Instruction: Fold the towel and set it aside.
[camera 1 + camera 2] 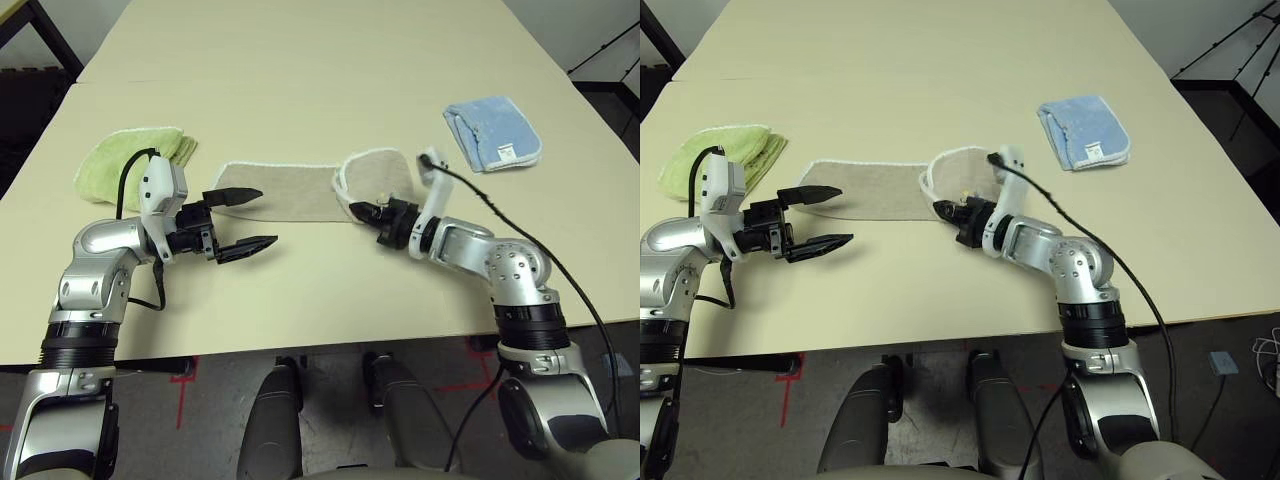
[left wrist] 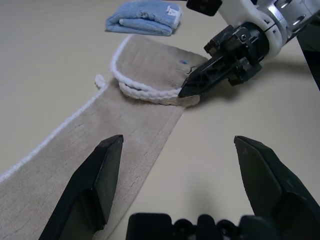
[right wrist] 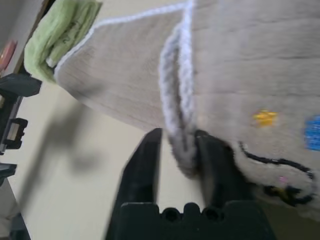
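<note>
The beige towel (image 1: pixel 290 190) lies flat as a long strip across the middle of the table, and its right end (image 1: pixel 378 175) is folded back over itself. My right gripper (image 1: pixel 356 210) sits at the near edge of that folded end. In the right wrist view its fingers (image 3: pixel 145 165) are opening on either side of the doubled white edging (image 3: pixel 182 125). My left gripper (image 1: pixel 268 216) is open, hovering just in front of the strip's left end with nothing between its fingers (image 2: pixel 100 170).
A folded light green towel (image 1: pixel 125 160) lies at the left, behind my left arm. A folded light blue towel (image 1: pixel 492 133) with a white tag lies at the right rear. The table's front edge (image 1: pixel 300 345) runs close below both arms.
</note>
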Motion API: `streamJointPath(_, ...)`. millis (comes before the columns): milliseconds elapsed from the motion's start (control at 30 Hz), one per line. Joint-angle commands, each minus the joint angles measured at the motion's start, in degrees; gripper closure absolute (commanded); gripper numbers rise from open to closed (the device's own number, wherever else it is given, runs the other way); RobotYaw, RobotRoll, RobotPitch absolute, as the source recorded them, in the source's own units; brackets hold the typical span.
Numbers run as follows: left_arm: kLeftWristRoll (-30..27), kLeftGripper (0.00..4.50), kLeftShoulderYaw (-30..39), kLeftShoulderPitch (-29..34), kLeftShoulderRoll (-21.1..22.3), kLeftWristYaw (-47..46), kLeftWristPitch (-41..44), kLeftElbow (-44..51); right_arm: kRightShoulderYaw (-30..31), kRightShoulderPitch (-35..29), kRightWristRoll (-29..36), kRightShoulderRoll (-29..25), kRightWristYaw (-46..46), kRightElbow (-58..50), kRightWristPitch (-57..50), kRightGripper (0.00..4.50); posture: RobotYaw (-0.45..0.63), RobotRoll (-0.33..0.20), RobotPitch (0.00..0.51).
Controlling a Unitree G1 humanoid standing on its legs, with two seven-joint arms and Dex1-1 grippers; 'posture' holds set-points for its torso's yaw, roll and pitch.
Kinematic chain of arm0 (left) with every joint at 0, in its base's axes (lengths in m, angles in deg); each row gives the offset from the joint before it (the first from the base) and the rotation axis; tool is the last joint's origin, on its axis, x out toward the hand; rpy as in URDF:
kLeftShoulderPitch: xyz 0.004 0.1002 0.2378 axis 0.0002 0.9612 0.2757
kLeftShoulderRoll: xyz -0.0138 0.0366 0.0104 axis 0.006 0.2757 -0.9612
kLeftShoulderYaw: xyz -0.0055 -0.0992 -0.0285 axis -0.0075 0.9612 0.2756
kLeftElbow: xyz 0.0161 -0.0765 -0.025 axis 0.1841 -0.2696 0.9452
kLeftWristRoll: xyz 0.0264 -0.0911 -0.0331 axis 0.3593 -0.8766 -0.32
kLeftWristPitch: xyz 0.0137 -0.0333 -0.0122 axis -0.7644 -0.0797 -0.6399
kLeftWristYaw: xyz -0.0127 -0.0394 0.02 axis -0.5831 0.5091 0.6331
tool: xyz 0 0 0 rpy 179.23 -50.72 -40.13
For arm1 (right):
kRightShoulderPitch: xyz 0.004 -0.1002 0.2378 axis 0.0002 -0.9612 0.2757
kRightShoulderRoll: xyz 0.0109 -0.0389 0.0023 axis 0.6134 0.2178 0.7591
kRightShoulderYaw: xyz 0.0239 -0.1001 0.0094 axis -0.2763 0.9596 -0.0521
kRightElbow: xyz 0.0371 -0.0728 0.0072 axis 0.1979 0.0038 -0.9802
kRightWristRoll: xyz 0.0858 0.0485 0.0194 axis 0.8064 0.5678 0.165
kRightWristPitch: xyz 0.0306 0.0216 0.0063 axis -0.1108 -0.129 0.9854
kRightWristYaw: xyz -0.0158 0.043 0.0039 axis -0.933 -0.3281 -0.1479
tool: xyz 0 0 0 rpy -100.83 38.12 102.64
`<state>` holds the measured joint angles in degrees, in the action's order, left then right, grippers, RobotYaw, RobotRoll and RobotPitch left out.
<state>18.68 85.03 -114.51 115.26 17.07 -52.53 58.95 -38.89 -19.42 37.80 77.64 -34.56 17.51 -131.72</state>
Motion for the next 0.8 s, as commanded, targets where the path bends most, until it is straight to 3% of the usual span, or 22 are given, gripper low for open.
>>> streamJointPath(33,0.71,0.00,-0.51,0.97,0.59,0.57,-0.52,-0.33,3.47,0.94,-3.61,-1.39,4.14,-1.26,1.17,1.80,0.00,0.000,0.181)
streamJointPath(200,0.84,0.00,-0.80,0.75,0.20,0.54,-0.68,-0.53,8.56,3.16,-9.07,-3.13,9.89,-0.93,4.18,0.01,0.00,0.000,0.181)
streamJointPath(567,0.56,0.00,-0.61,1.55,0.54,0.23,-0.30,0.43,7.16,6.21,-11.48,-1.79,15.77,-0.97,5.53,0.01,0.00,0.000,0.183)
streamJointPath(667,0.10,0.00,-0.08,1.16,-0.21,-1.42,0.95,-0.17,6.53,5.96,-12.38,-5.40,24.33,-2.18,13.27,0.01,-0.01,0.000,0.180)
streamJointPath(800,-0.21,0.00,0.77,1.02,-1.49,-5.66,2.96,0.02,5.48,5.15,-17.57,-11.48,36.86,4.45,30.53,0.01,-0.01,0.000,0.183)
